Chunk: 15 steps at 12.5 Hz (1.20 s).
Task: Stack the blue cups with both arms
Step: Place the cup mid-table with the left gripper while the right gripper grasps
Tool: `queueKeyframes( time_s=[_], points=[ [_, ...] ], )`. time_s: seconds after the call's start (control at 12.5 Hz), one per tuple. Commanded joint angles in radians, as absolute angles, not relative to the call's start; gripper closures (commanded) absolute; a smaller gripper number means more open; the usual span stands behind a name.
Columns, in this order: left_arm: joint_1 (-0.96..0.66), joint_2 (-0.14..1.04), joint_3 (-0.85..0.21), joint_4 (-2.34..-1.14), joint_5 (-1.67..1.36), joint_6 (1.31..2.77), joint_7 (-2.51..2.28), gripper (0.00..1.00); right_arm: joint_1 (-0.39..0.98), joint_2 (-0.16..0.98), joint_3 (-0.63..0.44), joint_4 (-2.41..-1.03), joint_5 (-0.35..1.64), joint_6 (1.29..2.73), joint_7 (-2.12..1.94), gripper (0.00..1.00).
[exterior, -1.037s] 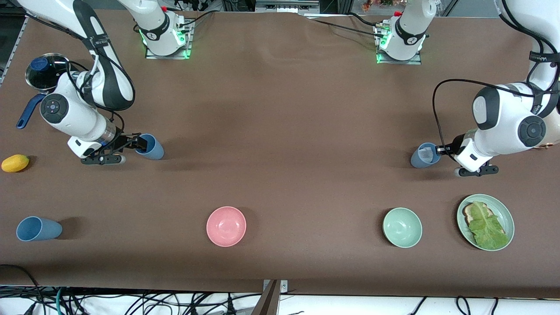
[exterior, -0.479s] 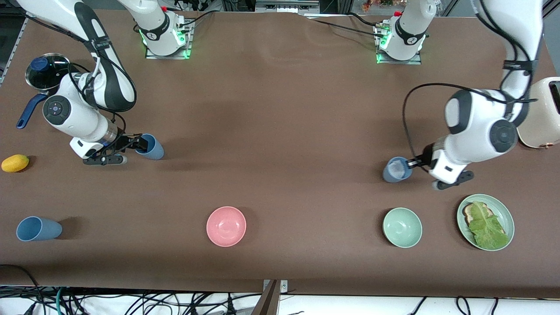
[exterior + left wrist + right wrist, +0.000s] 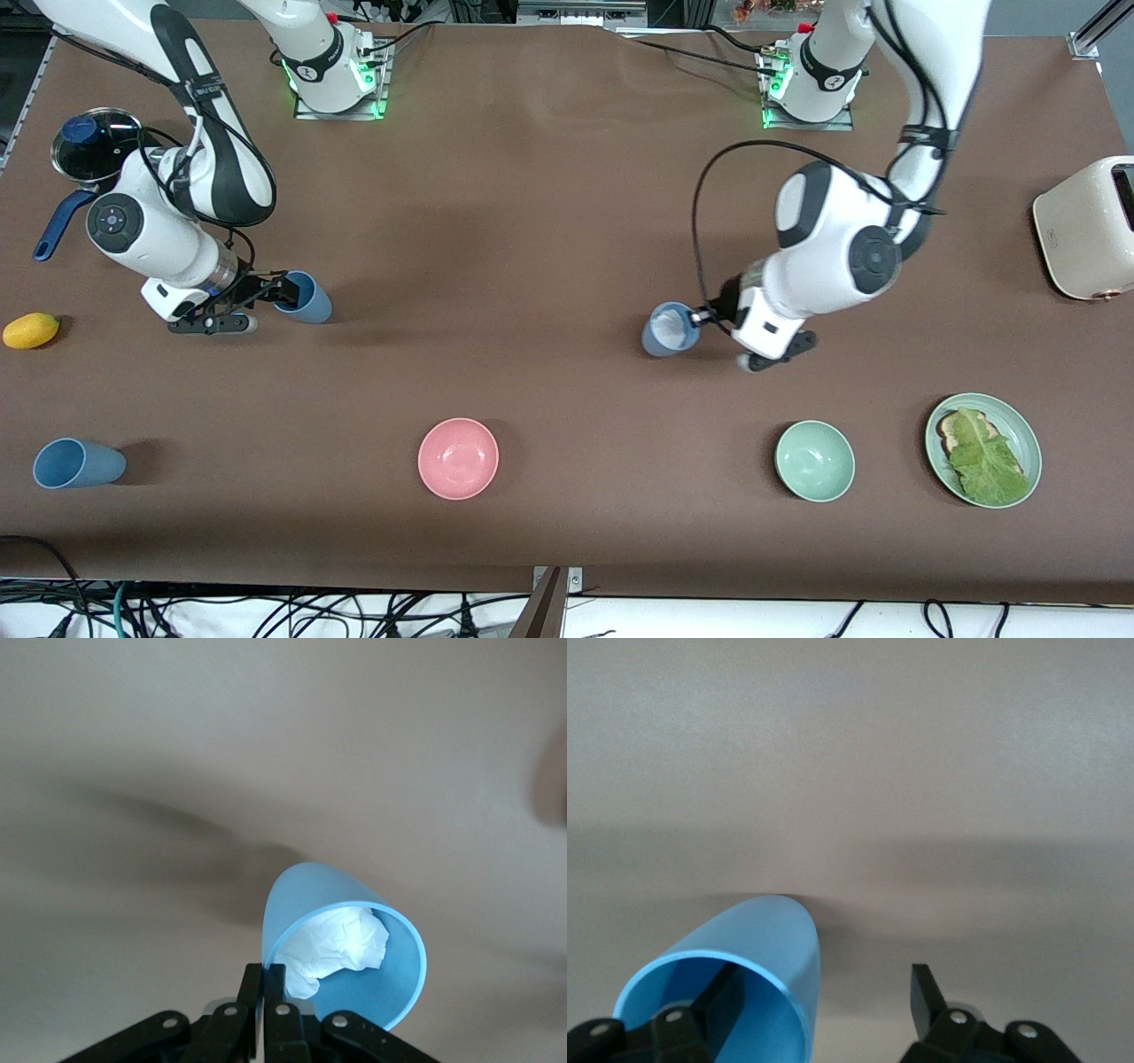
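Left gripper point(image 3: 700, 316) fingers pinching tilted blue cup point(image 3: 666, 330) rim, mouth toward three o'clock, right gripper point(image 3: 266, 288) fingers spread astride second cup point(image 3: 306, 298) wall, mouth toward nine o'clock

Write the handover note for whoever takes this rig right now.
Left end effector: shut on the rim of the paper-filled blue cup, held over bare table.
Right end effector: open, one finger inside the upright blue cup at the right arm's end, one outside; not gripped yet.
Third blue cup: upright, nearer the front camera, same end.
Done: one cup picked up.
Left: grip the second cup, stack the cups; none are stacked yet.
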State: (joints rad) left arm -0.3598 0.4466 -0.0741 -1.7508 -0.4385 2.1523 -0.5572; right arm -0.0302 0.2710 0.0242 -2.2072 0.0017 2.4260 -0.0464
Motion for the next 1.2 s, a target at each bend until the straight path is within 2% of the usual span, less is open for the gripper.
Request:
queueKeyframes(
  time_s=[0.0,0.16,0.32,0.4,0.48,0.64,0.72,0.88,1.04,1.12],
  points=[
    [-0.449,0.596,-0.061,-1.602,-0.462,2.184,-0.638,1.00,-0.037,0.264,0.028,-2.218,0.017,2.434,-0.043,0.19],
    [-0.482,0.659,-0.057,-1.531,-0.450,2.203,-0.704,1.00,-0.037,0.264,0.029,-2.218,0.017,2.433,-0.035,0.23],
    [-0.479,0.661,-0.052,-1.526,-0.446,2.201,-0.704,1.00,-0.037,0.264,0.029,-2.220,0.017,2.433,-0.034,0.27],
    [-0.474,0.661,-0.049,-1.526,-0.445,2.201,-0.700,0.34,-0.037,0.264,0.029,-2.220,0.017,2.433,-0.034,0.37],
    [-0.471,0.652,-0.043,-1.526,-0.443,2.195,-0.699,0.00,-0.037,0.261,0.029,-2.220,0.017,2.430,-0.034,0.48],
    [-0.460,0.623,0.000,-1.523,-0.405,2.157,-0.698,0.00,-0.037,0.261,0.031,-2.220,0.017,2.427,-0.034,0.69],
    [-0.447,0.600,0.020,-1.496,-0.370,2.084,-0.695,0.00,-0.037,0.261,0.031,-2.218,0.017,2.427,-0.032,0.76],
    [-0.353,0.600,0.021,-1.413,-0.362,1.877,-0.690,0.00,-0.037,0.259,0.032,-2.218,0.017,2.422,-0.031,0.87],
    [-0.229,0.598,0.021,-1.407,-0.335,1.748,-0.469,0.00,-0.035,0.255,0.040,-2.217,0.017,2.410,0.009,1.00],
    [-0.168,0.597,0.023,-1.407,-0.321,1.693,-0.348,0.00,-0.028,0.252,0.041,-2.203,0.015,2.386,0.038,1.00]
  ],
)
